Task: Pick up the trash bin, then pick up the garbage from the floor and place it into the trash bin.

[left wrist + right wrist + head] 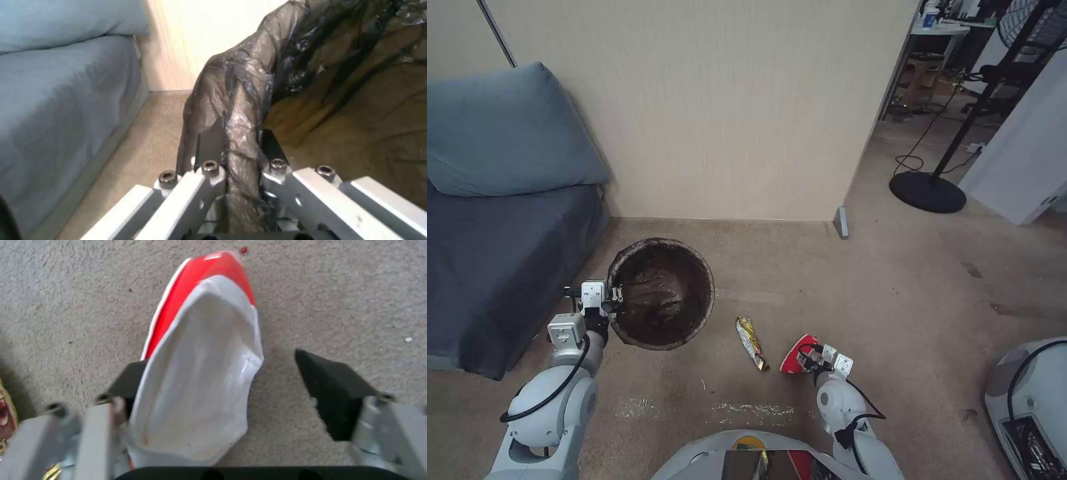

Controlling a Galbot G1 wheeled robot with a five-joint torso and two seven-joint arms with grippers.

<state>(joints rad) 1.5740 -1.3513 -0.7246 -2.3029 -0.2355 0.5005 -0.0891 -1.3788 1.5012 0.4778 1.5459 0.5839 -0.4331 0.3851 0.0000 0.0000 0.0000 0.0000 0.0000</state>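
The trash bin [660, 293], round and lined with a dark brown bag, hangs tilted above the carpet by the sofa. My left gripper [615, 295] is shut on its left rim; the left wrist view shows the bag-covered rim [240, 110] pinched between the dark fingers [209, 143]. A red-and-white packet of garbage [794, 353] lies on the carpet. My right gripper [808, 359] is down at it, open, and the packet [200, 373] lies between the black pads [331, 386], against one of them. A yellow snack wrapper [751, 343] lies just left of the packet.
A dark blue sofa [487, 267] with a blue cushion [500, 133] stands on the left, close to the bin. A beige partition wall [727, 100] rises ahead. A black stand base [927, 192] and cables lie at the back right. A white machine [1027, 400] sits at the right edge.
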